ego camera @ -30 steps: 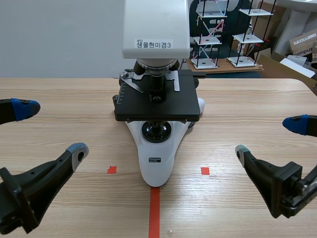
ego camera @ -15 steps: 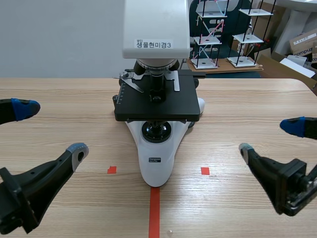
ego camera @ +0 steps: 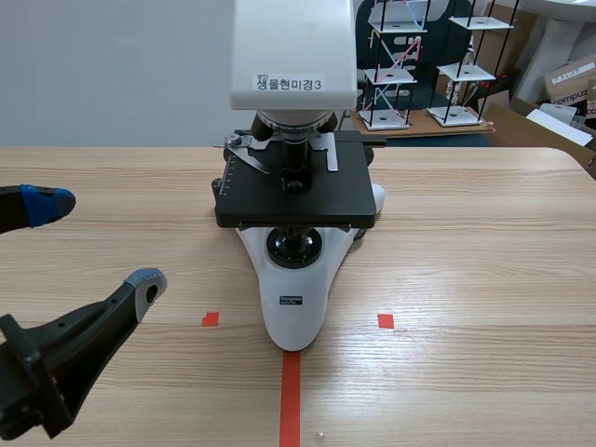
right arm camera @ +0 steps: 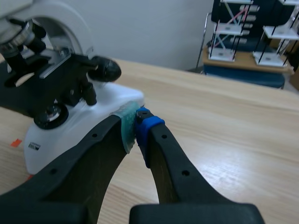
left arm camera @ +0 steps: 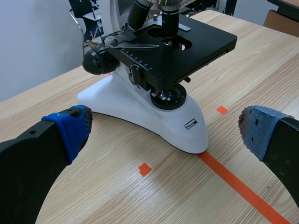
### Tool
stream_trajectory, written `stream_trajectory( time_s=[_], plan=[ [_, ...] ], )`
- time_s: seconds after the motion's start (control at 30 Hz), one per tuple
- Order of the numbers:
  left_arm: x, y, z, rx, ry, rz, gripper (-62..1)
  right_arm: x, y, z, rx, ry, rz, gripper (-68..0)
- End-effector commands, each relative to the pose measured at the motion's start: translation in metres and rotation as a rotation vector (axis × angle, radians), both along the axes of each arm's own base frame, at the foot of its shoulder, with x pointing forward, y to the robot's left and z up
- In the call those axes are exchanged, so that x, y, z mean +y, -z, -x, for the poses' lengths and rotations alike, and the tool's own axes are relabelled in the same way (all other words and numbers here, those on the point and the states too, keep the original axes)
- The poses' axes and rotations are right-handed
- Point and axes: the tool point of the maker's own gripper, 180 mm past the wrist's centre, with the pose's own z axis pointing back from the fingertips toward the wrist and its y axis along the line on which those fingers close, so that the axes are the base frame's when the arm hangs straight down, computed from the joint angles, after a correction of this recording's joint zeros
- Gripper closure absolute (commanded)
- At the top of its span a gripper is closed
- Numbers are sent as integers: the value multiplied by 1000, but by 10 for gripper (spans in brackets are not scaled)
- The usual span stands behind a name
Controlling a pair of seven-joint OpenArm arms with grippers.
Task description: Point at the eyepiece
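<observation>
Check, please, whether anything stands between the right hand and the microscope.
Nothing visible does: the shut right hand sits well to the right of the microscope, with no object between them. The eyepiece itself shows in no view, so the path to it cannot be judged.

**Clearance around the microscope**

The microscope (ego camera: 296, 200) stands mid-table and is the main obstacle. Its black stage (ego camera: 340, 200) overhangs the narrow white base (ego camera: 295, 312) on both sides. The white head (ego camera: 293, 47) sits close above the stage, leaving only a tight gap there around the objectives (ego camera: 291, 144). A black focus knob (left arm camera: 96, 61) juts out sideways below the stage. Bare table (ego camera: 466, 242) runs wide to either side of the base. The left gripper (ego camera: 93, 244), fingers spread, lies low at the near left, well apart from the microscope. The right gripper (right arm camera: 136, 125), fingers closed together, hangs well clear of the base, not touching it.
</observation>
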Motion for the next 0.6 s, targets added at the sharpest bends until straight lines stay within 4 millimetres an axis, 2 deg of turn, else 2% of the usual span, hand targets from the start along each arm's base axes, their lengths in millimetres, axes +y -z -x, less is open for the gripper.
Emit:
stream_trajectory(
  time_s=[0.0, 0.1, 0.3, 0.57],
  plan=[
    [-2, -6, 0, -16, 1, 20, -623, 1, -24, 0, -67, -15, -13, -5],
    [-2, -6, 0, -16, 1, 20, -623, -5, -58, 2, -149, -8, 16, -6],
    [-2, -6, 0, -16, 0, 20, -623, 10, -115, 6, -240, -41, 67, -7],
    [-2, -6, 0, -16, 0, 20, -623, 16, -149, -13, -279, -38, 102, -7]
  ],
)
